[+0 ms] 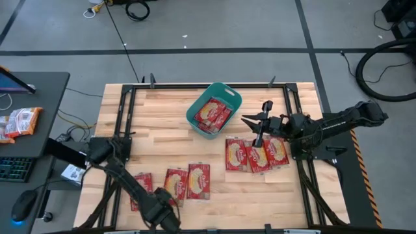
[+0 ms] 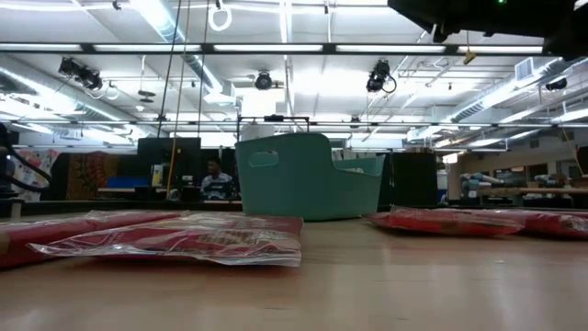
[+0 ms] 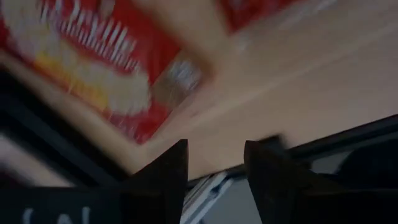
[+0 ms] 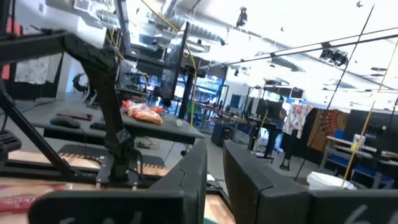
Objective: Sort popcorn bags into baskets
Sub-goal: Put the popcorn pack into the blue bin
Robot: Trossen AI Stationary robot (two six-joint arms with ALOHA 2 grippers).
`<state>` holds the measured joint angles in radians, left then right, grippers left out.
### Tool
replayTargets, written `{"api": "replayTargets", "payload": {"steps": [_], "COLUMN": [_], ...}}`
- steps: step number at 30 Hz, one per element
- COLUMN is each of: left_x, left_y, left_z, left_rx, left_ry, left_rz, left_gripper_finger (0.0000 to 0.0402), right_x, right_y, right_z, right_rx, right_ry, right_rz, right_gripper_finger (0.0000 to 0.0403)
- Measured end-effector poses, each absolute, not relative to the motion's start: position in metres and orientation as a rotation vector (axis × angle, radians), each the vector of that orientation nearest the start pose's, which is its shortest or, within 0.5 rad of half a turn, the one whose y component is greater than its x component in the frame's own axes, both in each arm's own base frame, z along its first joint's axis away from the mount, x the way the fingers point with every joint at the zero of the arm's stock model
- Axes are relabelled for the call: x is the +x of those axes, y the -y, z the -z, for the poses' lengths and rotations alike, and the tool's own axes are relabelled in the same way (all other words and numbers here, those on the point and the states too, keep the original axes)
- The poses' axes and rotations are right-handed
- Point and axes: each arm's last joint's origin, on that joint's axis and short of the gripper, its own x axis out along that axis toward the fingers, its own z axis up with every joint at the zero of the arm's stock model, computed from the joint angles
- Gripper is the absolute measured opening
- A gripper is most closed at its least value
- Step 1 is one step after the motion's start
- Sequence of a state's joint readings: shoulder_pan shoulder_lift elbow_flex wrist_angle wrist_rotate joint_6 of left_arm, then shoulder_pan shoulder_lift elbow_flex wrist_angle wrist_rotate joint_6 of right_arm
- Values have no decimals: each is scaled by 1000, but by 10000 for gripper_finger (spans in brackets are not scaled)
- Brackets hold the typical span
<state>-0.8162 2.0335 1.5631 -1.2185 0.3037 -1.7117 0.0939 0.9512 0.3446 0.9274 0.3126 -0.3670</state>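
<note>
The teal basket (image 1: 214, 108) (image 2: 308, 175) stands at the table's far middle with red popcorn bags (image 1: 213, 114) lying inside. Three bags lie flat near the front left (image 1: 175, 183) (image 2: 184, 237), and three more lie right of centre (image 1: 257, 156) (image 2: 478, 221). My right gripper (image 1: 247, 120) (image 4: 214, 165) hovers level between the basket and the right-hand bags. Its fingers are almost together and hold nothing. My left gripper (image 1: 162, 214) (image 3: 216, 168) is open at the near edge, just short of a red bag (image 3: 93, 62).
A black metal frame (image 1: 123, 97) runs round the wooden table top. A side desk (image 1: 26, 123) with more packets, a keyboard and a mouse stands to the left. Bare wood lies between the two groups of bags and in front of the basket.
</note>
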Motion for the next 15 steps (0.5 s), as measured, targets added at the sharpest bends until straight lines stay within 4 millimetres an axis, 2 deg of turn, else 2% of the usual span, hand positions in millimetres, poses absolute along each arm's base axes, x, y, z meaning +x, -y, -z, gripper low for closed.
{"api": "replayTargets", "payload": {"steps": [6, 11, 15], "left_x": [237, 234, 231], "left_y": [289, 288, 290], "left_z": [-170, -162, -153], "left_rx": [-627, -535, -467], "left_ry": [-1846, -1884, -1911], "left_rz": [-764, -789, -766], "left_gripper_finger": [193, 227, 228], "right_x": [192, 193, 193], "right_y": [-6, -3, -2], "right_z": [-260, -260, -259], "right_rx": [-302, -301, -294], "right_ry": [300, 298, 291], "right_rz": [250, 264, 263], "right_gripper_finger": [59, 59, 59]}}
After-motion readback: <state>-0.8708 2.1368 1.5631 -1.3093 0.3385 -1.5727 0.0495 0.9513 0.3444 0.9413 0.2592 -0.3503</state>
